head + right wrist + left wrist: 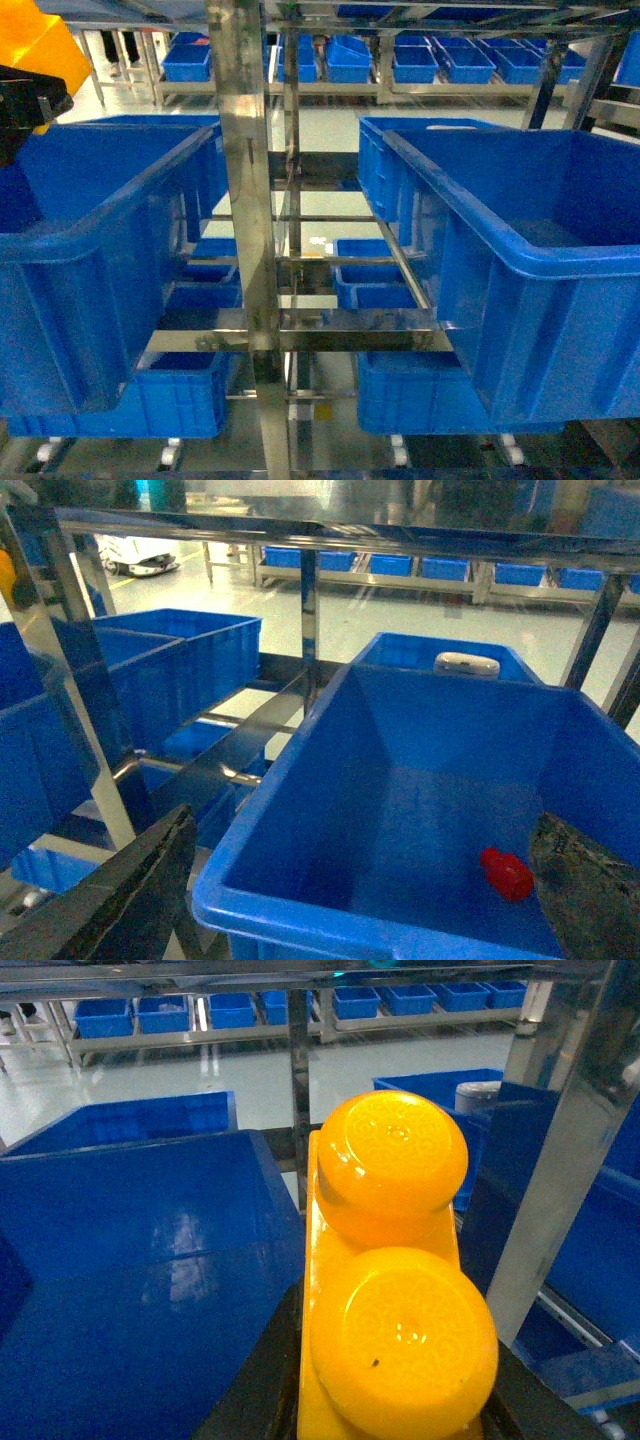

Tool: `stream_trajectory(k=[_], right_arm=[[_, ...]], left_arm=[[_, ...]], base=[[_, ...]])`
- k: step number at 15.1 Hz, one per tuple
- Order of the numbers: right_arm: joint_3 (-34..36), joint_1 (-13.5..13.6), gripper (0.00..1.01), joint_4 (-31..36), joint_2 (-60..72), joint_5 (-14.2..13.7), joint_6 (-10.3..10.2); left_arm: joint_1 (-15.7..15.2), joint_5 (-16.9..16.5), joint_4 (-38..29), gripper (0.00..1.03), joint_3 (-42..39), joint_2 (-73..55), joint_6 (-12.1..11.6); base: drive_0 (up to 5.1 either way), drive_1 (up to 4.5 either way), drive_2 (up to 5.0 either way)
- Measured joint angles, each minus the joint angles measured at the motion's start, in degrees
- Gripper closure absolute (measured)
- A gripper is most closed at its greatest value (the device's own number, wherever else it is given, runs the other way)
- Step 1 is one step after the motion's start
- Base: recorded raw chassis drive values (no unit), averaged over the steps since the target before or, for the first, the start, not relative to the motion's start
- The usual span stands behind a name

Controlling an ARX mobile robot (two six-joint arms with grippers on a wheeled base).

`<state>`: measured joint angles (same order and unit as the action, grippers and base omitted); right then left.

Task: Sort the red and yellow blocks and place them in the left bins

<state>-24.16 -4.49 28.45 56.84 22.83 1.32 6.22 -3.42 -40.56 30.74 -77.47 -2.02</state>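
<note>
Yellow block held over the left bin; red block lies in a right-hand crate.

Head view: the yellow block (40, 45) sits at the top left, above the left bin (90, 250); lower it well inside the rim before letting go.
Left wrist view: the left end effector (390, 1400) is clamped on the yellow block, studs toward the camera, bin floor beneath.
Right wrist view: the red block (507, 873) lies on the floor of a crate (330, 920); the right end effector (360, 900) has its fingers spread wide, holding nothing.
</note>
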Motion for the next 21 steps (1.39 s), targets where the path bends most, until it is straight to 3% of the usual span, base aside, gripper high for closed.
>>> stream_trajectory(k=[6, 8, 9, 15, 18, 19, 21], right_arm=[[0.0, 0.0, 0.03, -0.3, 0.5, -0.2, -0.1], [0.0, 0.0, 0.03, -0.4, 0.5, -0.2, -0.1], [0.0, 0.0, 0.03, -0.4, 0.5, -0.2, -0.1], [0.0, 0.0, 0.03, -0.3, 0.5, -0.2, -0.1], [0.0, 0.0, 0.03, -0.3, 0.5, -0.2, -0.1], [0.0, 0.0, 0.03, -0.4, 0.5, -0.2, -0.1], [0.0, 0.0, 0.03, -0.3, 0.5, -0.2, -0.1]], left_arm=[[-1.0, -0.1, 0.7, 0.77, 0.0, 0.0, -0.4], [-7.1, -2.9, 2.5, 0.77, 3.8, -5.3, -1.0], [-8.4, -4.0, 2.5, 0.77, 5.4, -7.5, -1.0], [-11.3, -4.9, 3.2, 0.77, 12.1, -13.8, -1.1], [-13.7, -5.3, 4.3, 0.77, 20.9, -26.1, -4.2], [-14.7, -5.7, 4.3, 0.77, 20.6, -28.4, -5.0], [-15.9, -7.0, 3.5, 0.6, 19.3, -28.2, -5.5]], base=[[0.0, 0.0, 0.0], [0.0, 0.0, 0.0], [0.0, 0.0, 0.0], [0.0, 0.0, 0.0], [0.0, 0.0, 0.0], [0.0, 0.0, 0.0], [0.0, 0.0, 0.0]])
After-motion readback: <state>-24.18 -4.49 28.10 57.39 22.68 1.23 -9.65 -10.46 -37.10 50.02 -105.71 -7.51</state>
